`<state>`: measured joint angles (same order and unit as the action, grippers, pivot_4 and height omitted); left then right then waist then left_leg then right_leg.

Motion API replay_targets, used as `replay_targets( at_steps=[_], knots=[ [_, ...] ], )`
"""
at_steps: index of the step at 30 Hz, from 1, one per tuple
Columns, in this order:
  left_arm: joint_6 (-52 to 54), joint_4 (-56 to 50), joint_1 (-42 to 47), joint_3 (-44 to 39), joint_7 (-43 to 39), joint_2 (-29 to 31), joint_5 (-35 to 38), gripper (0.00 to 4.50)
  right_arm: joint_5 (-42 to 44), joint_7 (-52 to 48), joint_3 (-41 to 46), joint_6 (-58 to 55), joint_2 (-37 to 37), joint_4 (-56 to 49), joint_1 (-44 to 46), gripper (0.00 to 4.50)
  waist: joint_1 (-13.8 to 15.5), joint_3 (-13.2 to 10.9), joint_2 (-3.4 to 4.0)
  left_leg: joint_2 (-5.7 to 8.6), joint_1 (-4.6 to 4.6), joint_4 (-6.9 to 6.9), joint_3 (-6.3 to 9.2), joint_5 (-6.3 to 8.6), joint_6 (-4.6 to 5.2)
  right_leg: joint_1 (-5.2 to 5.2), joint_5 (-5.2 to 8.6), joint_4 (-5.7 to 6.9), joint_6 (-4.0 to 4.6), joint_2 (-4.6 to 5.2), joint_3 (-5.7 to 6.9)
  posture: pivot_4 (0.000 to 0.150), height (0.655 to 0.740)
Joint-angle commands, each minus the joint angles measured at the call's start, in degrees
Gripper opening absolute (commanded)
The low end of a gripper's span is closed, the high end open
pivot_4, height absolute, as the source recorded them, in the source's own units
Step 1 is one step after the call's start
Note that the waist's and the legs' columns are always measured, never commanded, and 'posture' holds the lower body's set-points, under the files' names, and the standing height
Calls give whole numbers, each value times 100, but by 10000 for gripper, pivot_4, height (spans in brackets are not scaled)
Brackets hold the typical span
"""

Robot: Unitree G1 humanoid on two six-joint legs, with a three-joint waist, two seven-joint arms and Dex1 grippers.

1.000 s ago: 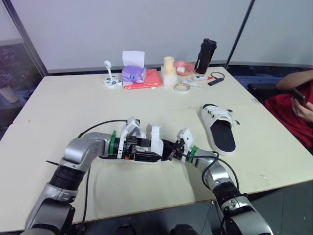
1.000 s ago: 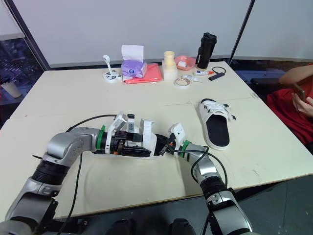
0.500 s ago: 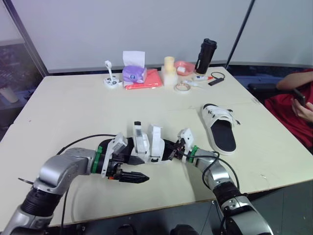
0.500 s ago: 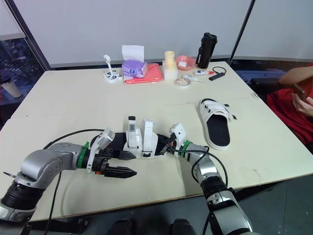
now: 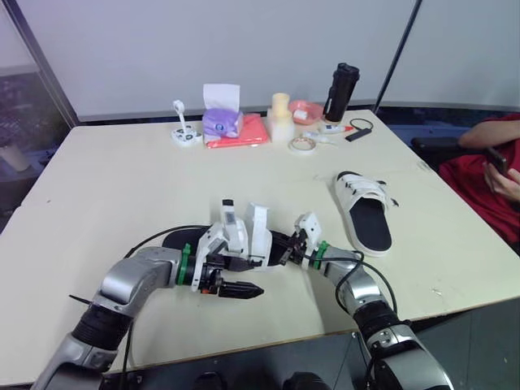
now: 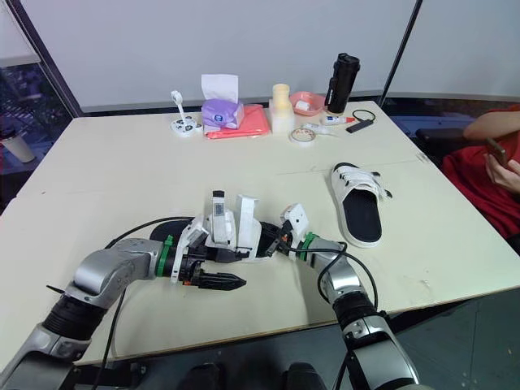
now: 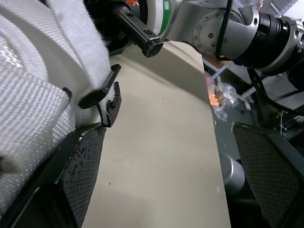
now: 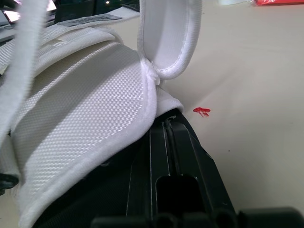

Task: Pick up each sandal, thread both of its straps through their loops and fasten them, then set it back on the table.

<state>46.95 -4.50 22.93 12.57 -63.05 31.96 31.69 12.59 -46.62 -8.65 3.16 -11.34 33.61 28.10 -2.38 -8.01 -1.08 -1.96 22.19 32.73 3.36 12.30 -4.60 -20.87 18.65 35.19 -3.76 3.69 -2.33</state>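
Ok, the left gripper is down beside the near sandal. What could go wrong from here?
1. The left gripper is open and low over the table, on the robot's side of the near sandal. Its two straps stand upright, unfastened. Closing from here may catch only a strap's edge, or nothing.
2. The left arm's black cable loops by the sandal's heel end and could snag and drag it.
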Motion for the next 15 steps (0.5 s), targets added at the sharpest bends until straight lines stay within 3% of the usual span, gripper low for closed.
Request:
replay_targets(
  at_steps=[1, 8, 11, 15],
  knots=[
    [63, 59, 276, -310, 298, -221, 114, 44183, -546, 596, -57, -557, -190, 1176, -558, 0, 9, 1, -2, 0, 1, 0, 0, 0, 0, 0, 0, 0, 0, 0, 0, 1500, 7400],
    [598, 137, 315, -651, 848, -538, 387, 44183, -538, 640, -50, -544, -165, 1177, -573, 0, 44, 2, -2, 2, 3, 6, 0, 0, 1, 3, 0, 0, 0, 0, 0, 1500, 7400],
    [819, 160, 313, -746, 1073, -613, 439, 35404, -545, 646, -51, -536, -161, 1198, -554, 0, 56, 3, -3, 3, 4, 13, 0, 0, 2, 6, 0, 0, -1, 0, 0, 1500, 7400],
    [1031, 61, 230, -815, 1249, -661, 560, 14963, -548, 640, -61, -525, -165, 1205, -550, 0, 35, 5, -5, 3, 0, 13, 0, 0, 2, 9, -1, 1, -2, 0, 2, 1500, 7400]
  ],
)
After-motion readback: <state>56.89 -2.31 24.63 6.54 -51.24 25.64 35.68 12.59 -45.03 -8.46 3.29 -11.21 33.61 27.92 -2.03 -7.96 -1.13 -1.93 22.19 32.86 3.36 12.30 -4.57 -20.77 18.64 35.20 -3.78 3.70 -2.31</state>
